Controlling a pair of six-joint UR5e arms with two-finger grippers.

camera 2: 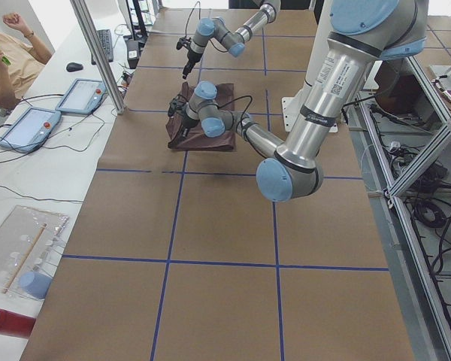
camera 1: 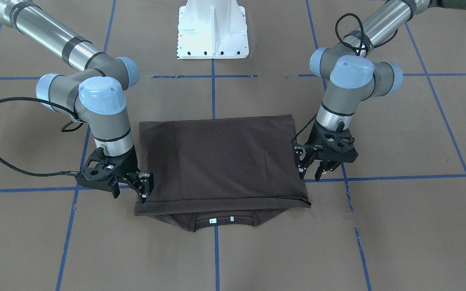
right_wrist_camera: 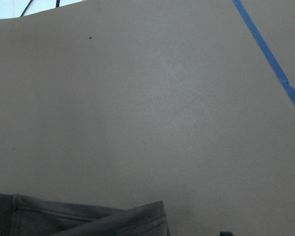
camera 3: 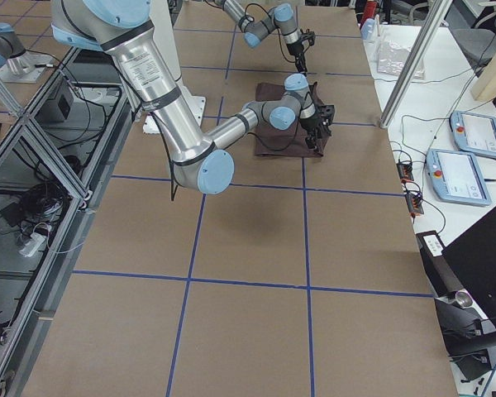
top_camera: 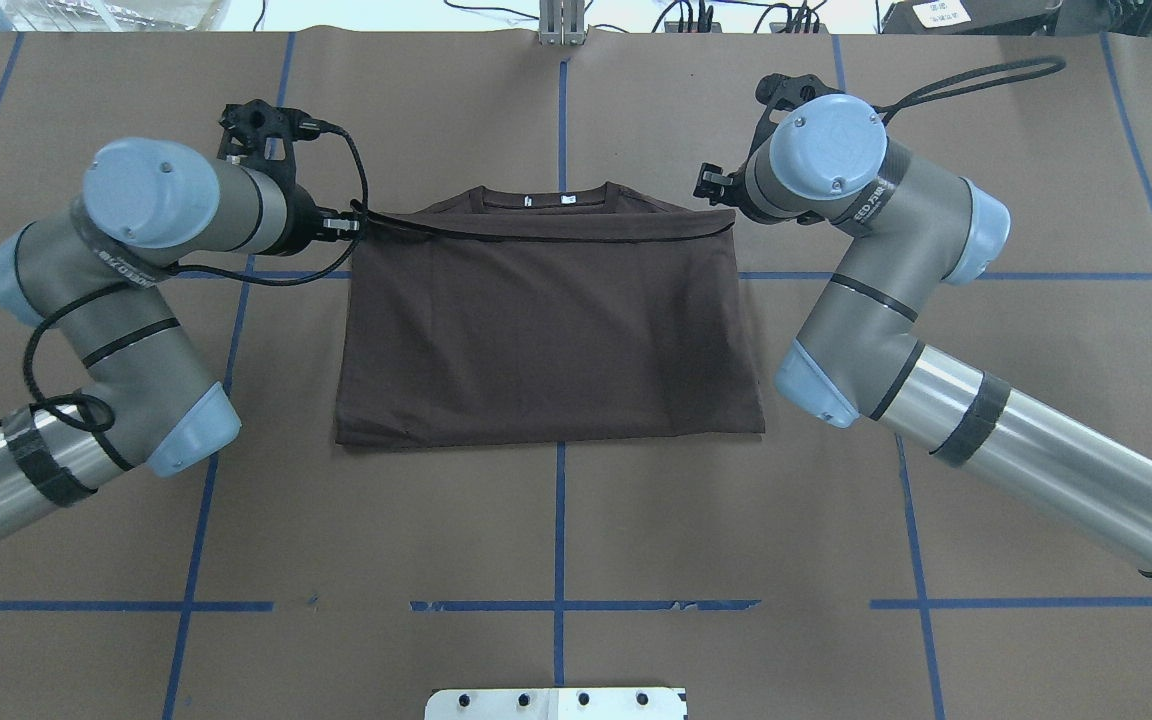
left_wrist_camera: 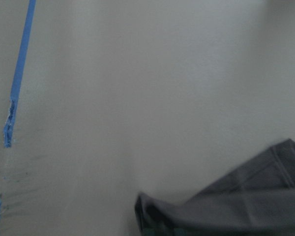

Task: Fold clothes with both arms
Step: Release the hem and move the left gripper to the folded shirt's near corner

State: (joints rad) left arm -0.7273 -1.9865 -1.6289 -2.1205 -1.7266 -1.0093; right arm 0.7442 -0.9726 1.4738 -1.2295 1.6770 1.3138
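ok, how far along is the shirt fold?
Done: the T-shirt lies folded once, hem laid up by the collar, which peeks out. In hand: nothing gripped; the left pincer and right pincer stand open at its two sides, near the collar end. Left: likely a further fold to make it compact.

place: robotics lab | signs: teach pendants [camera 3: 477, 132], aluminium framing [camera 2: 99, 56] — blue tape grid [top_camera: 559, 520] on table [top_camera: 716, 520]

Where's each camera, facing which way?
Front: across brown table, faces robot; grey left arm rightward, right arm, white pedestal.
Overhead: behind robot, downward; both arms.
Left: table's left end; left arm near.
Right: table's right end; right arm near.
Left wrist: down at table; no arm.
Right wrist: same.
All share dark brown folded T-shirt.
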